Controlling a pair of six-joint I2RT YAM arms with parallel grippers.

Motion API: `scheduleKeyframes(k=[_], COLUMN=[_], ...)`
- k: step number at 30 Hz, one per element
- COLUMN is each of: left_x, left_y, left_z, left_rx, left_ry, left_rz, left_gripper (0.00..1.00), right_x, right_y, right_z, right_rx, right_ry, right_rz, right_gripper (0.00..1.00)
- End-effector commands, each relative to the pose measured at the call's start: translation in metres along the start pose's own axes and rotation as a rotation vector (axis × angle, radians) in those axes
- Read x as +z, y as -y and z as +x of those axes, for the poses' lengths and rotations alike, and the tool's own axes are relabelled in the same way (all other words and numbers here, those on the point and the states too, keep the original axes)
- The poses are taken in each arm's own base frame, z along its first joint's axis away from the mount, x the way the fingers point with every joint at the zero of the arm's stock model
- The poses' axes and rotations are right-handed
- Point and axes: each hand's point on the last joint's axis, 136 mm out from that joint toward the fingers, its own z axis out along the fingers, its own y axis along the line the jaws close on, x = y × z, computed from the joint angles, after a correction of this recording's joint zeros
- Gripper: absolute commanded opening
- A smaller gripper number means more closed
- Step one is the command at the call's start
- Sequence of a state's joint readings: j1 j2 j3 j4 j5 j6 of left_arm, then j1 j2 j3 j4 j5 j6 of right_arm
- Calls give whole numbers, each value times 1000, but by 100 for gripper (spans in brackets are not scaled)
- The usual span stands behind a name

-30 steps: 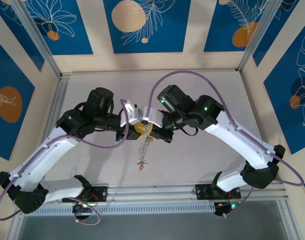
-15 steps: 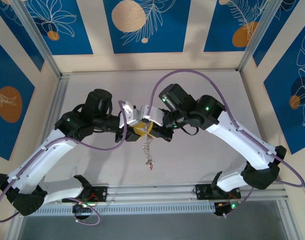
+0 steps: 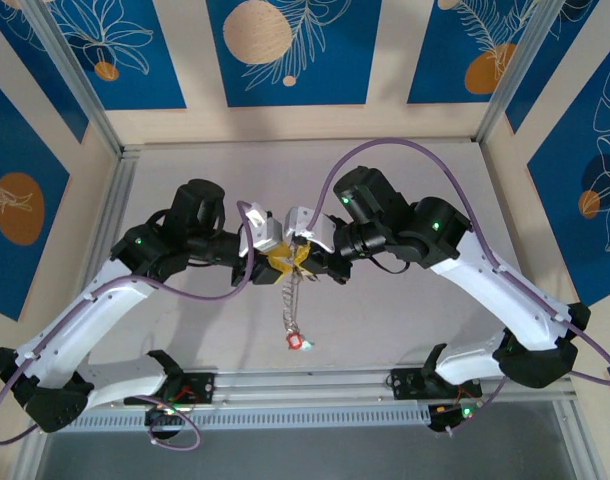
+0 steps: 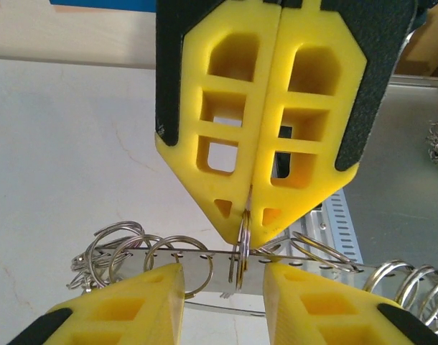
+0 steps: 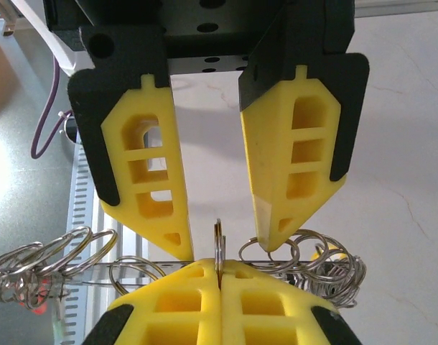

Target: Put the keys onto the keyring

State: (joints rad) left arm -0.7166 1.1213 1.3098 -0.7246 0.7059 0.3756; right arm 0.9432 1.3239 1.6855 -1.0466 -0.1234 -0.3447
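Counter [image 3: 415, 190]: pale grey, fine cracks, aluminium rail [image 3: 305, 385] along the near edge. Walls: blue panels [image 3: 285, 50] with white leaves and orange discs.
Count: two arms, one perforated metal strip [image 4: 197, 259], many split rings on it (uncounted).
Right claw [image 4: 246, 228] pressed together on the keyring [image 5: 219, 241], mid-air over counter centre.
Left claw [image 4: 220, 277] fingers apart astride the strip; grip unclear.
One chain [image 3: 290, 300] hangs below; tagged keys [image 3: 297, 341], red and pale, at its low end.

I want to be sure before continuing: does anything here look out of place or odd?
Nothing looks damaged. One oddity: a long string of rings dangles loose under the left claw and right claw, a red tag at its end.
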Motion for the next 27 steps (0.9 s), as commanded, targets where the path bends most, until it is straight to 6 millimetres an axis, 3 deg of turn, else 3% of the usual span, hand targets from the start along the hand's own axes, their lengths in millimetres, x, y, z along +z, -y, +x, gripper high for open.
scheduleKeyframes(k=[1,17,19,22,27], left_x=[-1,-7,-8,-6,-5], left_y=[6,4,4,7,8], left_z=[-5,-7,-8,-12,-13], left_rx=[7,13,14,9,19], left_ry=[23,28,36,61,71], left_rz=[27,2,2,34,41], left_gripper=[34,24,19,2,0], right_x=[-2,7,7,10,7], right_y=[-7,-3,-3,-3,-5], right_z=[-14,-5,-5,-6,-12], right_rx=[-38,-40,-40,-36,-44], right_ry=[60,-6,-4,-4,21], right_rz=[-31,-10,-12,-16,-25], right_gripper=[0,0,0,0,0])
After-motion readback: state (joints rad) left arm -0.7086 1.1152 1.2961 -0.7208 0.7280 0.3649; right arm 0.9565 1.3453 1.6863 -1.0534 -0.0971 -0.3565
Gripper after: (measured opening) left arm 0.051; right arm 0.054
